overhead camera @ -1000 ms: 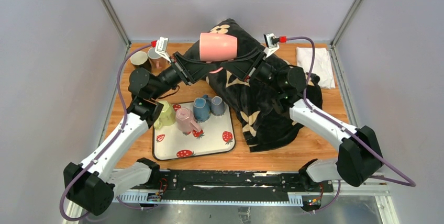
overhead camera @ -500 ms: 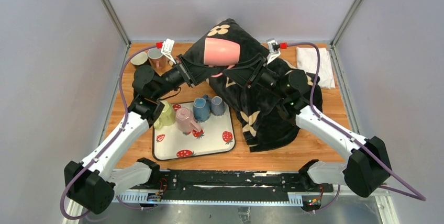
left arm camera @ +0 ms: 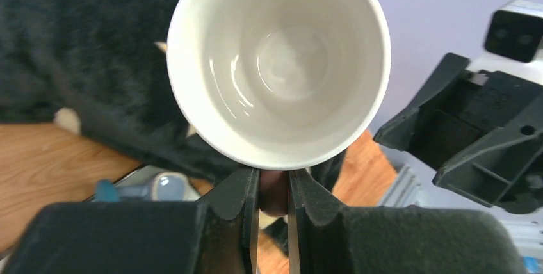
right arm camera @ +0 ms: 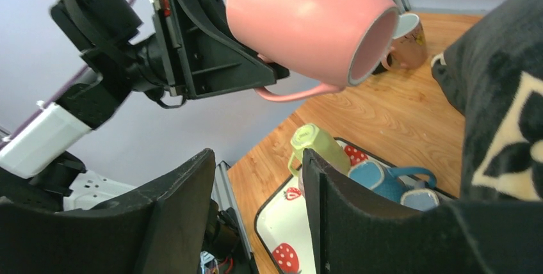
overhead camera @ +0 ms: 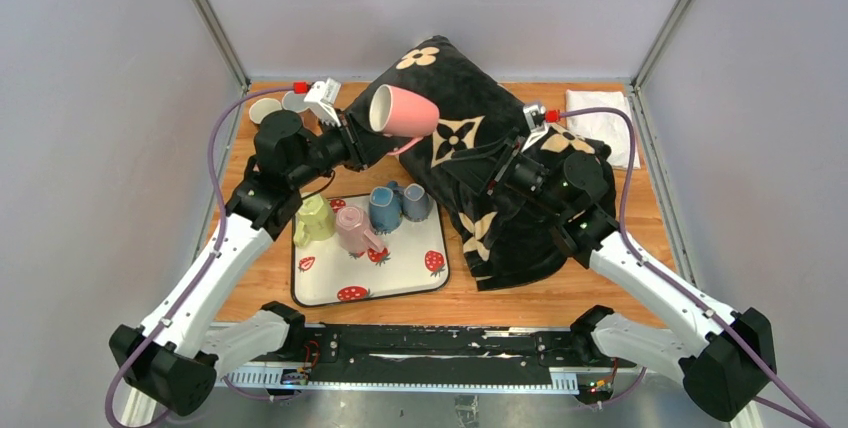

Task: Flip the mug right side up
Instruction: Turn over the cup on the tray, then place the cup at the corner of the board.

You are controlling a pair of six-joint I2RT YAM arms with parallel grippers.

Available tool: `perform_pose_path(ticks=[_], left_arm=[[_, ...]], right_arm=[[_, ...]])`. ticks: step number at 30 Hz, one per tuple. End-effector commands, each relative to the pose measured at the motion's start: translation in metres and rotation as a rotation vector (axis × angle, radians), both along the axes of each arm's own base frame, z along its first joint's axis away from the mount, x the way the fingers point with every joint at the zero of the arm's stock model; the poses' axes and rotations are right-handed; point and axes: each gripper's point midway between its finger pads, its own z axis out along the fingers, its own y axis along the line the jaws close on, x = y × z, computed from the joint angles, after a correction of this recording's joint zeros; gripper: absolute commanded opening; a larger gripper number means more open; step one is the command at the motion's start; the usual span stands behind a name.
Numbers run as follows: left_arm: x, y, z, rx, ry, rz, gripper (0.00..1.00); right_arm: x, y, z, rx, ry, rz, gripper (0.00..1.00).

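Since half a second ago the right gripper has let go of the pink mug and drawn back to the right, over the black flower-patterned blanket. Its jaws are spread and empty, and it is now clearly apart from the mug. The left gripper alone carries the mug in the air above the blanket's left edge, behind the strawberry tray. Its jaws pinch the mug's handle, which hangs beneath the body. The mug lies roughly on its side with its rim turned left, toward the left arm. In the left wrist view the white inside faces the camera. On the tray stand a yellow-green mug, a small pink mug and two blue mugs. Two more mugs sit at the back left corner of the wooden table.
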Motion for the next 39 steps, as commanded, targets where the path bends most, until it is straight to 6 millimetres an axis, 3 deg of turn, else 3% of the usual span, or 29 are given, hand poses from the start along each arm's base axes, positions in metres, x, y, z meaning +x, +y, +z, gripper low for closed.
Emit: perform_pose_path(ticks=[1, 13, 21, 28, 39], left_arm=[[0.004, 0.029, 0.031, 0.116, -0.141, 0.13, 0.0], [0.025, 0.117, -0.007, 0.438, -0.021, 0.497, 0.0], [0.056, 0.172, -0.048, 0.518, 0.155, 0.67, 0.0], [0.096, 0.184, -0.084, 0.578, 0.28, 0.766, 0.0], [0.151, 0.197, -0.123, 0.675, 0.39, 0.88, 0.0]], right_arm=[[0.0, -0.002, -0.019, -0.066, 0.009, -0.034, 0.57], [0.004, 0.001, -0.031, -0.093, 0.05, -0.03, 0.56], [0.002, -0.003, -0.038, -0.122, 0.065, -0.04, 0.56], [0.001, -0.015, -0.051, -0.213, 0.082, -0.092, 0.56], [-0.005, -0.039, -0.06, -0.313, 0.05, -0.17, 0.56]])
